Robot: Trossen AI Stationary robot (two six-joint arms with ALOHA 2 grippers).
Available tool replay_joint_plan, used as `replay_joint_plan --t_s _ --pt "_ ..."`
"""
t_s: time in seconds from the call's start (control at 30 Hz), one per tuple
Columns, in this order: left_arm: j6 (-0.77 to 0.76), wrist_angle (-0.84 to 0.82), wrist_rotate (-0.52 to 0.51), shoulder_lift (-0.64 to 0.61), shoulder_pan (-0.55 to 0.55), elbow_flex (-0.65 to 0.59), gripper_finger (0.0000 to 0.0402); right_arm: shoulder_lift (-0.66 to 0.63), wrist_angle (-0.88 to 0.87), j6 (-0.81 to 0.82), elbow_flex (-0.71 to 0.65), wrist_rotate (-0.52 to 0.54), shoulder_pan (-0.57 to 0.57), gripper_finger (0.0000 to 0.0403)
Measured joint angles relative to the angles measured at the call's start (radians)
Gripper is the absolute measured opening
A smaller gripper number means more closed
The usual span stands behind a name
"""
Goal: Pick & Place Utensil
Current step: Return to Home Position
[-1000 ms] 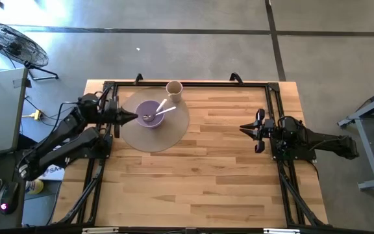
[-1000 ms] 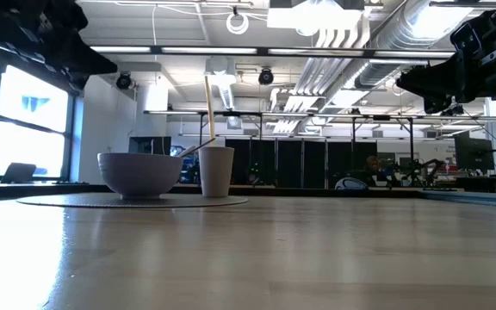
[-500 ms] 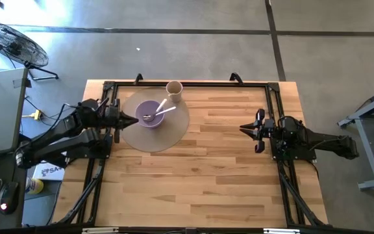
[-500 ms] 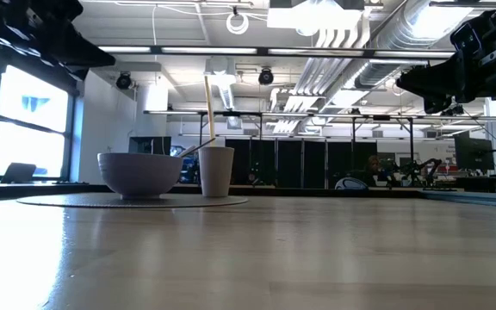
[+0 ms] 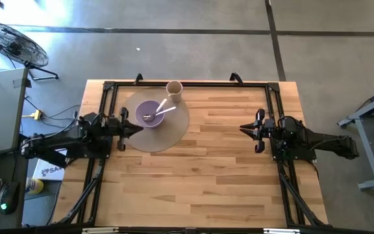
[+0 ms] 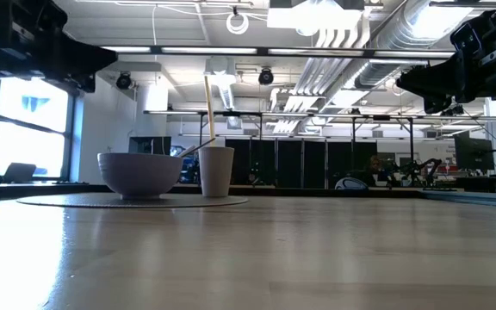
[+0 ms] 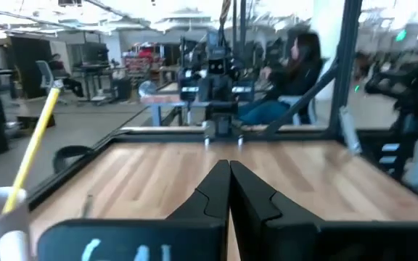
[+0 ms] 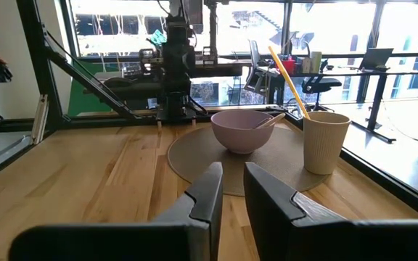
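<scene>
High view: the left end effector [image 5: 136,126], closed empty near the violet bowl [image 5: 141,109], was best withdrawn level; the right end effector [image 5: 243,129], narrowly parted, was parked opposite.

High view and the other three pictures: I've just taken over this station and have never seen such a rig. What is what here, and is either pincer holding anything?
The high view looks straight down on a wooden table with two dark robot arms, one at each side. Each arm ends in a two-finger pincer. The left pincer is shut and empty, above the left edge of the brown mat. The right pincer is slightly open and empty, across the table. The low view looks level across the tabletop. Each wrist view looks forward past that arm's own fingers. On the mat stands a violet bowl with a silver spoon in it. Beside it is a white cup with a yellow straw in it.
</scene>
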Motion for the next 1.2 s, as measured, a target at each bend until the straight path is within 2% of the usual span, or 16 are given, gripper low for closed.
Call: replay_joint_plan --t_s 0.17,0.37,0.63,1.2 --pt "-0.018 -0.013 -0.027 -0.060 -0.064 -0.042 0.0000 0.000 0.000 0.000 0.000 0.000 0.000 0.0053" --pt "-0.019 -0.110 -0.091 -0.057 -0.131 -0.047 0.0000 0.000 0.000 0.000 0.000 0.000 0.000 0.0052" --pt "0.034 -0.112 -0.151 -0.057 -0.220 -0.049 0.0000 0.000 0.000 0.000 0.000 0.000 0.000 0.0052" --pt "0.033 -0.116 -0.147 -0.057 -0.217 -0.051 0.0000 0.000 0.000 0.000 0.000 0.000 0.000 0.0051"
